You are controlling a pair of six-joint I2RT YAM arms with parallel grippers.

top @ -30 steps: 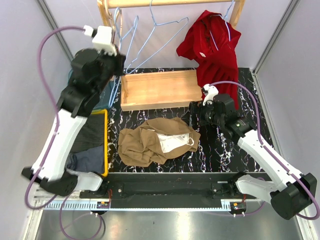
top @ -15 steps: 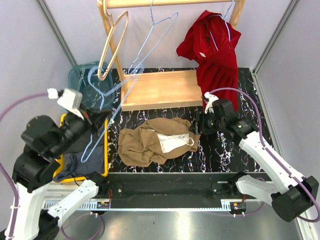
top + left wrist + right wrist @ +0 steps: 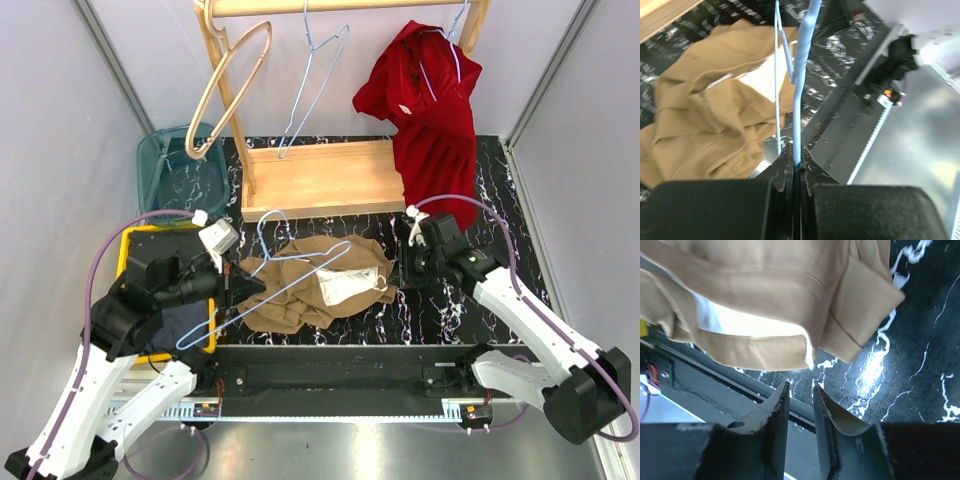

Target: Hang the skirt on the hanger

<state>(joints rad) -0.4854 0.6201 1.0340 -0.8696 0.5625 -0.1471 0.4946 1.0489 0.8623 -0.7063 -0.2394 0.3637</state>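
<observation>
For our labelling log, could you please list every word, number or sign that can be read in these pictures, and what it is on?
No text is readable in any view.
White tag on the red garment: too small to read.
White lining of the brown skirt: no print shows.
Toothed strip along the near rail: marks only, no numbers.

Matt tan cloth skirt, smooth blue wire hanger, glossy marble-look tbl

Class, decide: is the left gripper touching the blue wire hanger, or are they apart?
Touching. The left wrist view shows the blue wire hanger running straight into the left gripper, which is clamped shut on the wire.
</observation>
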